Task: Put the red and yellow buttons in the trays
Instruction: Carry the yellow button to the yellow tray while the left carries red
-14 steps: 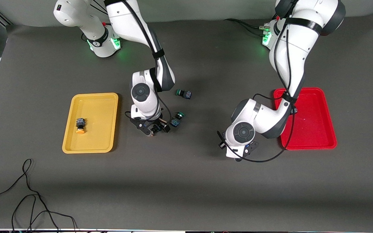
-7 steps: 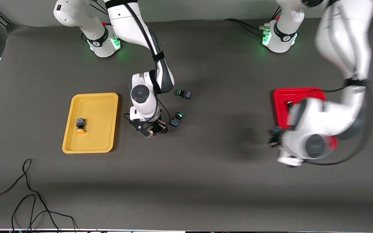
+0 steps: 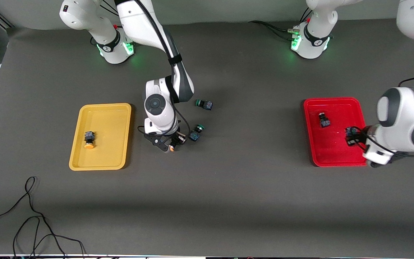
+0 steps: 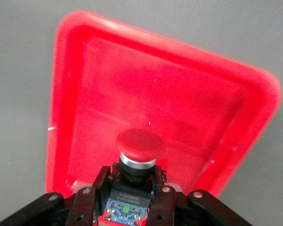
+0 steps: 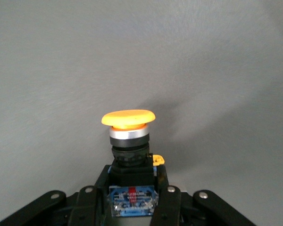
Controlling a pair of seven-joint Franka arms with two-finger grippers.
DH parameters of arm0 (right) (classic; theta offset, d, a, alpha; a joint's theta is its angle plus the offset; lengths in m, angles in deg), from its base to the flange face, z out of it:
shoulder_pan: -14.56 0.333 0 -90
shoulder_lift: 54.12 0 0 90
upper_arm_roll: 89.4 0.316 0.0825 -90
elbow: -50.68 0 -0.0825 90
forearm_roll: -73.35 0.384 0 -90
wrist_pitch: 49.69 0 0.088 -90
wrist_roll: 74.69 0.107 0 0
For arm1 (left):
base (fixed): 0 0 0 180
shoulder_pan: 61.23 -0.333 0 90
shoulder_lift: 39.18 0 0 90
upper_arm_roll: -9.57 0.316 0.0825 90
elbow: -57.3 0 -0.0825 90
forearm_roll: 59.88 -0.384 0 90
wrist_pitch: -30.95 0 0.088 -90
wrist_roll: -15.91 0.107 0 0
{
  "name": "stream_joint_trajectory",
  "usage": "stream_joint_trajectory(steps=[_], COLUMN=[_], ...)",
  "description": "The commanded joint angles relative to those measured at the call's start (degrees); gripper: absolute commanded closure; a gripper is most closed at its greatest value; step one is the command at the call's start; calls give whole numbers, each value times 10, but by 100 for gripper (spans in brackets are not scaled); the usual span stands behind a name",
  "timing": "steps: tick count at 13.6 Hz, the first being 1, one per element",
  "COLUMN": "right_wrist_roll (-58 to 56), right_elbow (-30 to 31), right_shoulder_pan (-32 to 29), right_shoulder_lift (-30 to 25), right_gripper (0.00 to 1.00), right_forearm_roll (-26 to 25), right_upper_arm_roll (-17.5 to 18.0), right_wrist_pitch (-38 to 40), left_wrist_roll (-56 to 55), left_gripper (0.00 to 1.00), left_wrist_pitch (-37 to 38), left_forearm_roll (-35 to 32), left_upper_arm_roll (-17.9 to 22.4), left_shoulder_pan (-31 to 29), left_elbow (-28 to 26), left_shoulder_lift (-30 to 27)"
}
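My left gripper hangs over the red tray, near its edge toward the left arm's end. In the left wrist view this gripper is shut on the dark body of a red button, with the red tray below. A second red button lies in that tray. My right gripper is low at the table beside the yellow tray. The right wrist view shows it shut on a yellow button. One more yellow button lies in the yellow tray.
Two green-capped buttons lie on the table, one right beside my right gripper and one farther from the front camera. A black cable loops near the front edge at the right arm's end.
My left arm has swung from the middle of the table to over the red tray, carrying the red button. My right gripper has shut on the yellow button.
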Motion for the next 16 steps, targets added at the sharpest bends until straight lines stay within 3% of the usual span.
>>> stream_joint_trajectory(steps=[1, 3, 4, 5, 6, 9, 11, 13, 16], right_wrist_roll=[-21, -87, -139, -193, -258, -476, -598, -719, -807], right_elbow=[-33, -75, -92, -98, -96, -60, -13, 63, 165], right_shoulder_pan=[-2, -9, -12, -12, -12, -12, -17, -54, -62], right_shoulder_lift=[-106, -149, -166, -180, -194, -200, -197, -191, -131], right_gripper=[84, 84, 84, 84, 84, 84, 84, 84, 84], right_forearm_roll=[-87, -151, -161, -161, -162, -162, -155, -148, -62], right_upper_arm_roll=[-34, -40, -59, -89, -116, -228, -282, -281, -250], right_wrist_pitch=[132, 219, 255, 281, 297, 323, 307, 217, 79], left_wrist_roll=[61, 79, 85, 95, 98, 99, 109, 111, 169], left_gripper=[100, 100, 90, 14, 0, 0, 0, 0, 0], left_wrist_pitch=[-78, -124, -126, -126, -117, -29, 52, 132, 290], left_forearm_roll=[-13, -14, -14, -14, -14, -13, -11, -7, 5], left_upper_arm_roll=[-5, -5, -4, -4, -5, -7, -8, -11, -36], left_shoulder_pan=[-40, -49, -50, -53, -54, -52, -51, -46, -39], left_elbow=[-95, -122, -120, -118, -114, -59, 3, 75, 234], left_shoulder_lift=[-33, -25, -19, -17, -18, -31, -57, -78, -84])
